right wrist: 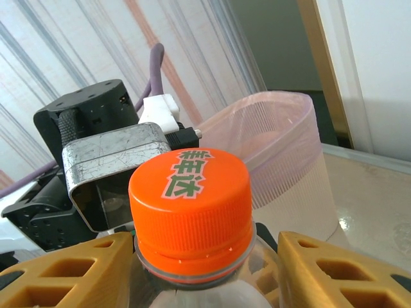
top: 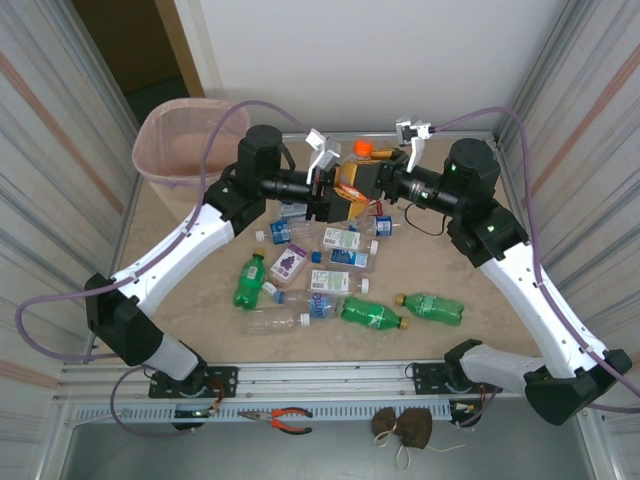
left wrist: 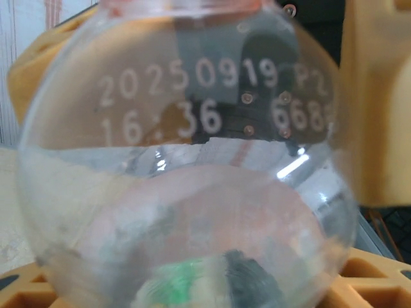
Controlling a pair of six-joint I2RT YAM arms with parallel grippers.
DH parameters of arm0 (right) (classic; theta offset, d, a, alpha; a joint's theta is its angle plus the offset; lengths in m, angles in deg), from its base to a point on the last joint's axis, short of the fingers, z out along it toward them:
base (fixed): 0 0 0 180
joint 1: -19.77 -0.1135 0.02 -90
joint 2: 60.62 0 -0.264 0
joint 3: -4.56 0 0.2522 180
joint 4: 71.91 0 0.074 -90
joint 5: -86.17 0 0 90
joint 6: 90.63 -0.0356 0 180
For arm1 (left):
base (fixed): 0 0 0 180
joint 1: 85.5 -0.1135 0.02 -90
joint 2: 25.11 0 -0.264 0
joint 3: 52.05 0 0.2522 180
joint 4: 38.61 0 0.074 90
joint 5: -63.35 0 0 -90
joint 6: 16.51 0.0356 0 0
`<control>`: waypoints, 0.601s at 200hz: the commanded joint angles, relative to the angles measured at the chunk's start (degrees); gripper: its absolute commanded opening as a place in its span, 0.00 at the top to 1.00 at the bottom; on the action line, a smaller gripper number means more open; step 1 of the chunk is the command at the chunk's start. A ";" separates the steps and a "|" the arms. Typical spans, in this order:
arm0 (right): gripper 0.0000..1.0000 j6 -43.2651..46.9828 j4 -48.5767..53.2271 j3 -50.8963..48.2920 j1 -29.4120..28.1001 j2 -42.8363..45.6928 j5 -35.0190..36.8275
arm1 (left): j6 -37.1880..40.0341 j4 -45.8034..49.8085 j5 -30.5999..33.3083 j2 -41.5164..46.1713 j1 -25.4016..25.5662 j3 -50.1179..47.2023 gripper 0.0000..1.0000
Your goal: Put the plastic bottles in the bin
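Note:
A clear bottle with an orange cap (top: 363,149) is held upright above the back of the table, between both grippers. My right gripper (top: 388,186) is shut on its body; the cap (right wrist: 190,199) rises between its yellow fingers (right wrist: 64,269). From the other side my left gripper (top: 338,192) closes lower on the bottle's body, with yellow fingers (left wrist: 379,96) at both edges. The pink bin (top: 180,140) stands at the far left. Several more bottles, green (top: 250,280) and clear (top: 275,320), lie on the table below.
Two more green bottles (top: 372,316) (top: 432,308) lie towards the front right of the beige table (top: 470,270). Corrugated walls close in both sides. Orange-handled pliers (top: 290,420) and a brown pouch (top: 402,428) lie on the front rail.

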 commanded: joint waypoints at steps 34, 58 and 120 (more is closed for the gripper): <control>0.44 0.06 -0.14 2.60 -0.51 1.82 0.92 | 3.33 1.51 0.16 1.95 0.37 1.73 0.47; 0.30 1.39 2.26 3.17 -0.45 2.71 3.44 | 4.55 3.98 1.98 3.11 -0.39 2.35 0.48; 0.20 5.98 11.00 4.61 0.33 5.89 14.97 | 5.35 12.99 11.10 7.13 -8.02 4.49 0.48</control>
